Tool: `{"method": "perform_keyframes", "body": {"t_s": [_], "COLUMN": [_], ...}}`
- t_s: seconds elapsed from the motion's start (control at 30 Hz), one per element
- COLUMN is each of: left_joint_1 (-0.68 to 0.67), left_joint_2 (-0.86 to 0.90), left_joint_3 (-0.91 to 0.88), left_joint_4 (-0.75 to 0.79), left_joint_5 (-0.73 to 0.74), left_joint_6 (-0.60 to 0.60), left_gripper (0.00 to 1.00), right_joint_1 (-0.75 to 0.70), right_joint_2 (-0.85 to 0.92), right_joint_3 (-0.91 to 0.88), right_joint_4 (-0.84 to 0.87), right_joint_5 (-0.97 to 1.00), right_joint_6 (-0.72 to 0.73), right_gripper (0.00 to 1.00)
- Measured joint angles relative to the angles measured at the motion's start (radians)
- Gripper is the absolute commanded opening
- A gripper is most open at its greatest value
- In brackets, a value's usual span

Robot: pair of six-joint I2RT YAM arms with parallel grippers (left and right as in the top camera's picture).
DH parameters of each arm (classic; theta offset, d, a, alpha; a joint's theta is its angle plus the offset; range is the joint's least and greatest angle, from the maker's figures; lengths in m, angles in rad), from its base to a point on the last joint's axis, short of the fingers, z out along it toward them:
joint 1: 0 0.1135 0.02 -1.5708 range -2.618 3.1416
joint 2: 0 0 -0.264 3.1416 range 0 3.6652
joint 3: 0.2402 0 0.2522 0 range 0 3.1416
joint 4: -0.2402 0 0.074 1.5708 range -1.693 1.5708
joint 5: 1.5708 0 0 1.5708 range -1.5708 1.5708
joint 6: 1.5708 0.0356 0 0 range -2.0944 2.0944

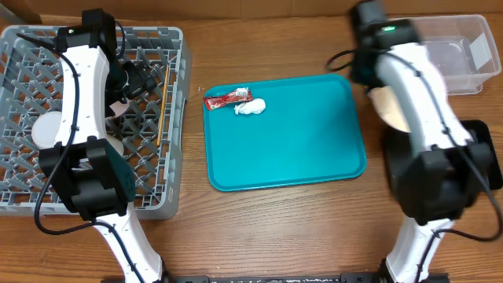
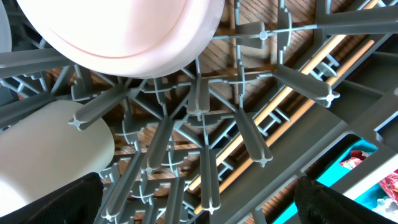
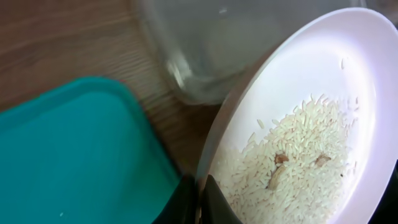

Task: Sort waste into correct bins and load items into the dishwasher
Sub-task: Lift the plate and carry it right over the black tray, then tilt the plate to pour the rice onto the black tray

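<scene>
Overhead, we find the plate [image 1: 383, 108] beside the clear tub [image 1: 464, 85]. Left wrist: left gripper [image 2: 199, 205] spread empty over the dish rack [image 2: 199, 106]. Right wrist: right gripper [image 3: 198, 202] pinches the plate's rim; we judge it rigid, slick and breakable, its rice [image 3: 298, 155] loose.

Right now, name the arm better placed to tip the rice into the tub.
Right: the right tool grips the plate of rice beside the tub. The left tool is over the rack, beyond the tray.
</scene>
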Motion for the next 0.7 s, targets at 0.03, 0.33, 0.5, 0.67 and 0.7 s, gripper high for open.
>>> {"method": "perform_keyframes", "body": {"t_s": [0.03,0.33,0.5,0.67,0.7], "left_joint_1": [0.0,0.0,0.0,0.0,0.0], "left_joint_2": [0.0,0.0,0.0,0.0,0.0], "left_joint_3": [0.0,0.0,0.0,0.0,0.0], "left_joint_4": [0.0,0.0,0.0,0.0,0.0], "left_joint_5": [0.0,0.0,0.0,0.0,0.0], "left_joint_6": [0.0,0.0,0.0,0.0,0.0], "left_gripper": [1.0,1.0,1.0,1.0,1.0], "right_joint_1": [-0.029,-0.231,-0.307,-0.383,-0.396], "right_joint_2": [-0.011,-0.045,-0.045,-0.045,-0.045], "right_joint_3": [0.0,0.0,0.0,0.0,0.0], "right_joint_4": [0.002,0.025,0.049,0.057,0.056], "right_joint_5": [-0.014,-0.151,-0.276,-0.413,-0.432], "right_joint_6": [0.0,0.0,0.0,0.001,0.0], "right_gripper": [0.04,0.04,0.04,0.04,0.04]}}
